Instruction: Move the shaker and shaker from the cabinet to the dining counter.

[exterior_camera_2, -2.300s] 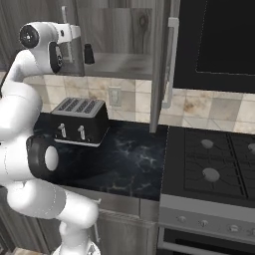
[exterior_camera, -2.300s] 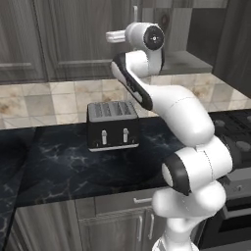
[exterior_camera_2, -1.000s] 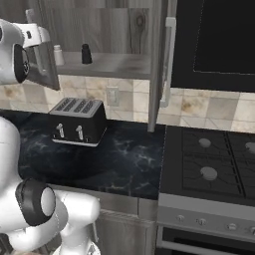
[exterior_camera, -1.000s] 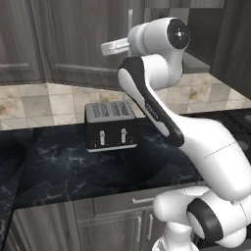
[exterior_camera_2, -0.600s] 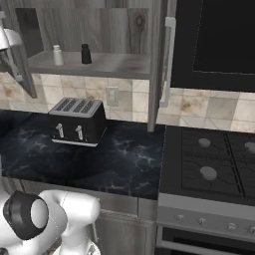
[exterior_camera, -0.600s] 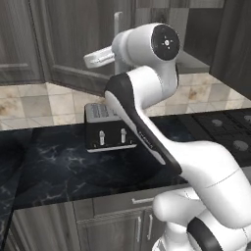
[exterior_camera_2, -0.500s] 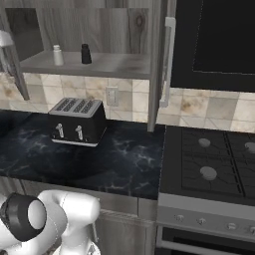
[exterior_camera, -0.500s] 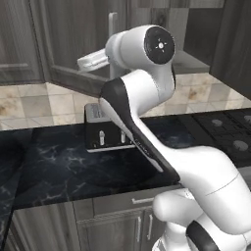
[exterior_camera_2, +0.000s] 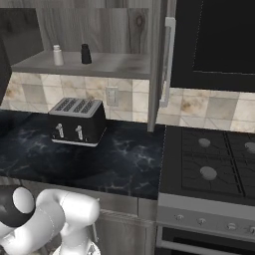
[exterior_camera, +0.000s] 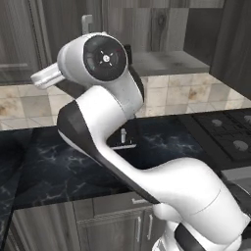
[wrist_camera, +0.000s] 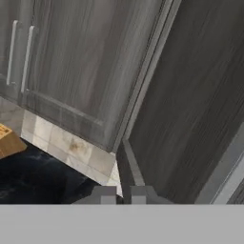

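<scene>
Two dark tips of the hand (wrist_camera: 117, 194) sit a little apart, gripping nothing, close to a dark wood-grain cabinet door (wrist_camera: 200, 109). The tiny white cylindrical shaker (exterior_camera_2: 58, 55) and tiny black cylindrical shaker (exterior_camera_2: 86, 54) stand apart on the grey cabinet shelf (exterior_camera_2: 109, 64), above the black four-slot toaster (exterior_camera_2: 77, 121) on the black marble worktop (exterior_camera_2: 124, 159).

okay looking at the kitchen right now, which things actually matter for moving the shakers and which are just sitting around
Part of the job:
white shaker and black shaker, both upright on the shelf
cabinet, its door swung open
gripper, partly open, holding nothing

Just there:
toaster
stove
yellow carton
</scene>
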